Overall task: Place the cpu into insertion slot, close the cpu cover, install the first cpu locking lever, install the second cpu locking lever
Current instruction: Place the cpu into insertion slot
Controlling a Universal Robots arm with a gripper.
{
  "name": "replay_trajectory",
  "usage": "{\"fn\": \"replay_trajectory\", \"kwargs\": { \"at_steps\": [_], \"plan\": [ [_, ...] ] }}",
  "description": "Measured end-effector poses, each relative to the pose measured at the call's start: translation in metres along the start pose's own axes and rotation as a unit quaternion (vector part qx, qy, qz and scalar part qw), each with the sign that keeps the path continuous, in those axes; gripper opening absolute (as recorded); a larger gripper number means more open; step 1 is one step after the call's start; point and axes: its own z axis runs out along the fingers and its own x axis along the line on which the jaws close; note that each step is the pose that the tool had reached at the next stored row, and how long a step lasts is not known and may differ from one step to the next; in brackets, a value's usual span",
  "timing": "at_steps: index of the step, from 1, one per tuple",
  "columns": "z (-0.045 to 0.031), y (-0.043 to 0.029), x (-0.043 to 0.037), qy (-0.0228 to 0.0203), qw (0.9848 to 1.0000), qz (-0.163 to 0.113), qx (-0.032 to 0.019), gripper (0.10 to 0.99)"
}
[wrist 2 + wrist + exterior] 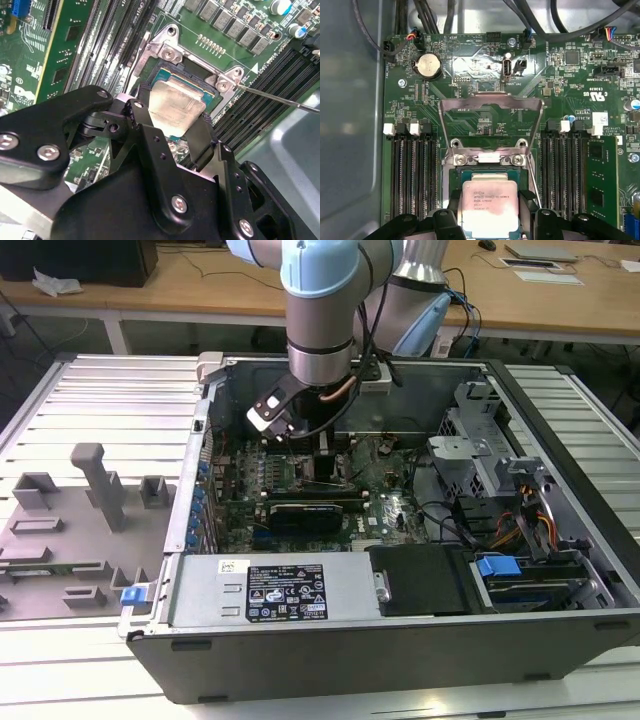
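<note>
In both wrist views the cpu (pixel 488 206) (pixel 175 107), a flat silver-topped square on a green base, sits between the black fingers (pixel 455 200) (pixel 202 137). My gripper (pixel 490 200) (pixel 172 114) (pixel 320 440) is shut on the cpu at its two opposite edges. The chip lies level over the insertion slot (pixel 454 174) (pixel 196 71); I cannot tell whether it rests in it. The cpu cover (pixel 490 101) stands swung open on its hinge beyond the socket. A thin wire lever (pixel 280 98) sticks out past the socket's corner.
Black memory slots (pixel 412 175) (pixel 560 170) flank the socket on both sides. In the exterior view the arm reaches down into the open computer case (pixel 560 390), with a graphics card (pixel 310 512), a power supply (pixel 290 590) and cables (pixel 520 510) around it.
</note>
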Motion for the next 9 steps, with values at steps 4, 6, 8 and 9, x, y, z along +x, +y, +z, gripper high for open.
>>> {"fn": "replay_trajectory", "kwargs": {
  "at_steps": [4,6,8,9],
  "plan": [
    [0.0009,-0.0006,0.0001,0.0002,1.0,0.002,-0.0002,0.537],
    [0.0024,-0.001,0.0,-0.0001,1.0,0.006,-0.0002,0.537],
    [0.0029,-0.0012,0.0,-0.0003,1.0,0.008,-0.0001,0.537],
    [0.0029,-0.0012,0.0,-0.0003,1.0,0.008,-0.0001,0.537]
  ]
}}
